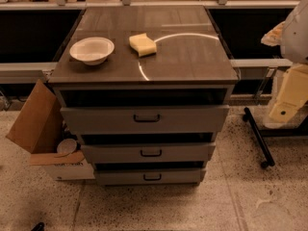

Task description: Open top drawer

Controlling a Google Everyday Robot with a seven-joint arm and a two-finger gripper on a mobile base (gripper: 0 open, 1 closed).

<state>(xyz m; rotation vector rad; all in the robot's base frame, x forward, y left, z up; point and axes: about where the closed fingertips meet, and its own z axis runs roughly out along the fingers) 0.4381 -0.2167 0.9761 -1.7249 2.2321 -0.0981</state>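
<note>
The top drawer (144, 119) is the widest and tallest of three grey drawers in a cabinet at the middle of the camera view. Its flat grey front carries a small black loop handle (147, 118) at its centre. A dark gap (144, 97) shows between the front's upper edge and the cabinet top. The two shorter drawers (149, 153) (151, 176) sit below it. My arm comes in at the right edge, and its cream-coloured gripper (285, 107) hangs well to the right of the cabinet, apart from the drawer, above handle height.
A white bowl (92, 50) and a yellow sponge (143, 44) lie on the cabinet top (192, 61). An open cardboard box (38, 124) leans against the cabinet's left side. A black wheeled stand leg (257, 136) lies on the speckled floor to the right. A counter runs behind.
</note>
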